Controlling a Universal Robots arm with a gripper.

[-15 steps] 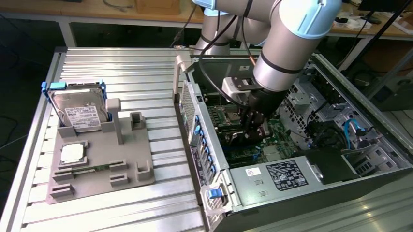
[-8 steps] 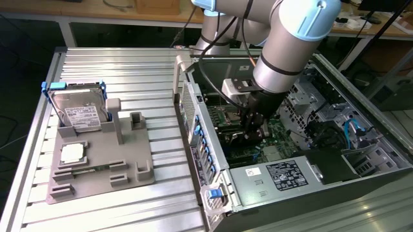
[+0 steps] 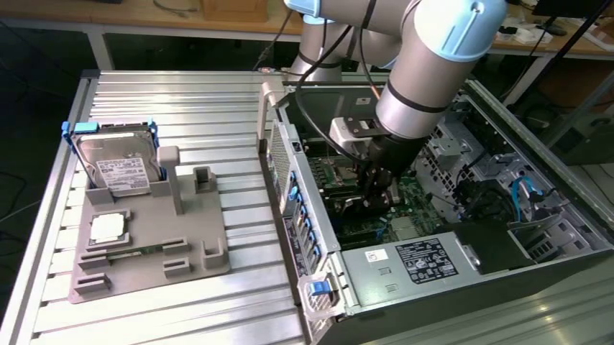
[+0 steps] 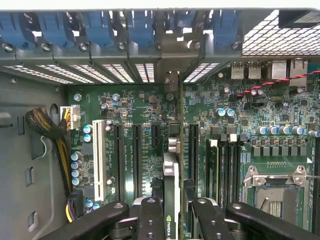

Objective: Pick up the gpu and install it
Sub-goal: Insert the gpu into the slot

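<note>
Graphics card [image 4: 171, 180], seen edge-on, pinched between the two inner fingers [image 4: 151, 217] of the claw [image 4: 172, 220]; the fingers press on its two flat faces. The card stands upright over the green motherboard [image 4: 140, 115] and runs straight ahead of the claw, in line with the long black slots [image 4: 136, 160] that lie on either side of it. Whether its lower edge is seated in a slot cannot be told. Ahead of the claw, past the card's far end, are the rear wall of the computer case [image 4: 30, 175] and its row of blue clips [image 4: 142, 27]. To one side of the claw lie a white slot [image 4: 98, 160] and a braided cable bundle [image 4: 50, 130]; to the other side, the memory slots [image 4: 225, 170] and the bare processor socket [image 4: 275, 192].

In the exterior view the claw [image 3: 377, 190] hangs inside the open case, the power supply [image 3: 422, 262] near it. Well apart from the claw, to the exterior view's left, a grey tray [image 3: 206, 237] on the slatted table [image 3: 172, 93] holds a hard drive [image 3: 120, 169] standing upright and a processor chip [image 3: 108, 228] lying flat.
</note>
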